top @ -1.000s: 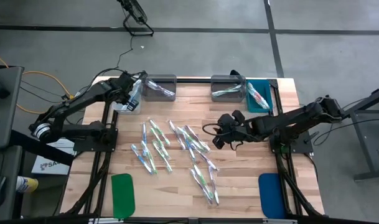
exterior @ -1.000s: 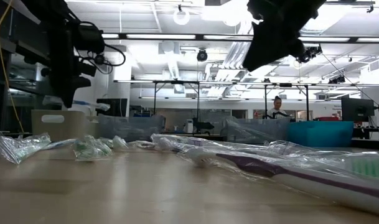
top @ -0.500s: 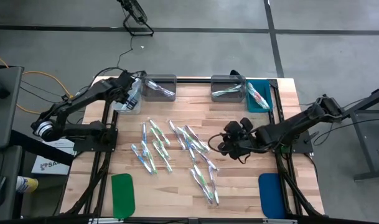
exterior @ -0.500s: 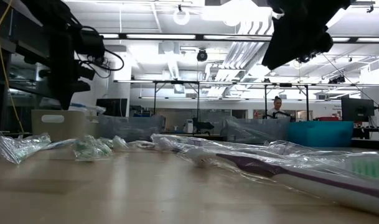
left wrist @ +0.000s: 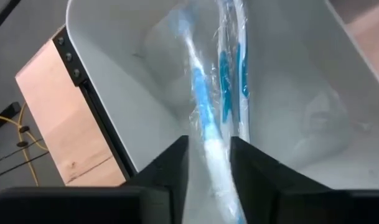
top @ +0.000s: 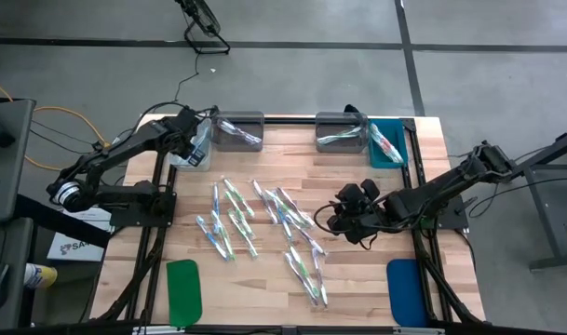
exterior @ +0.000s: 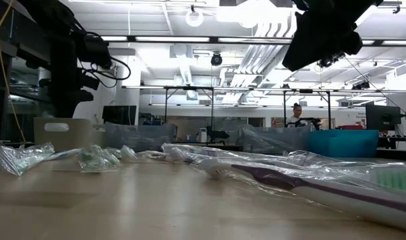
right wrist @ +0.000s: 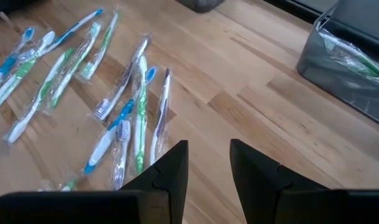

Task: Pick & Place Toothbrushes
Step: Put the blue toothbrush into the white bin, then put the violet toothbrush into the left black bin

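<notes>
Far-left corner of the table: left tool hangs over the white bin. Its fingers are spread, with a clear-wrapped blue toothbrush in the gap between them, head pointing down into the bin. There's a sliver of gap on each side of the handle, but I can't tell if the wrapper touches a finger. Two more blue-accented wrapped brushes lie alongside it in the bin; where they end is hard to make out through the plastic. From above, the left arm covers most of that bin.

Right tool is spread and empty. It hovers above bare wood just right of the loose toothbrushes, which are scattered across the middle of the table. Overlapping wrappers make them hard to count.

Far edge, left to right:
- Grey bin with one or two brushes.
- Second grey bin with green-accented brushes.
- Teal bin with a pink-accented one.

Near edge: green pad on the left, blue pad on the right. Both are partly cut off by the frame rails.

Low view: both arms are dark silhouettes cropped at the top, and it shows both tools' fingers only as dark shapes. A purple-handled wrapped brush fills the near right, blurred. A person shows far back in the room.
</notes>
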Motion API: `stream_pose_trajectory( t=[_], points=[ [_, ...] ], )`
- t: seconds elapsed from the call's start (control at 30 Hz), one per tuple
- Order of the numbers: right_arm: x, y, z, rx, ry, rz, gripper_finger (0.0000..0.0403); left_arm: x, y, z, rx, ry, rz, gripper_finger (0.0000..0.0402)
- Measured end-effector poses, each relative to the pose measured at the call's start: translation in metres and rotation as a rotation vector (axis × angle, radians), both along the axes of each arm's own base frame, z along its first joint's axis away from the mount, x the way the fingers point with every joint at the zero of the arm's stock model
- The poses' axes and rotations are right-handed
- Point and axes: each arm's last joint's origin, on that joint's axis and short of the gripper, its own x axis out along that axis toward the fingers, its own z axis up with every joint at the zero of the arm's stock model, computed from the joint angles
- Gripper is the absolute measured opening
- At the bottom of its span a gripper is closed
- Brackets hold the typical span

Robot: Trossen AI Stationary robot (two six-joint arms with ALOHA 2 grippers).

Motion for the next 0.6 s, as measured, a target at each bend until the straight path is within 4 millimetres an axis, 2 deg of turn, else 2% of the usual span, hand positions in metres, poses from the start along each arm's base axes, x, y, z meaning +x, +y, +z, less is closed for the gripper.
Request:
stream_pose_trajectory(
  t=[0.13,0.27,0.43,0.6],
  points=[
    [0.0,0.0,0.0,0.012,-0.006,-0.008,0.0111,0.001,0.001,0.002,0.021,-0.005,-0.024,0.0157],
    [0.0,0.001,-0.001,0.039,0.005,0.006,0.0111,0.0,0.0,0.007,0.052,-0.006,-0.076,0.018],
    [0.0,0.002,-0.001,0.071,0.017,0.02,0.0111,0.001,-0.006,0.02,0.115,-0.07,-0.223,0.0181],
    [0.0,0.003,-0.003,0.123,0.072,0.086,0.0111,0.01,-0.023,0.04,0.252,-0.14,-0.432,0.0173]
  ],
)
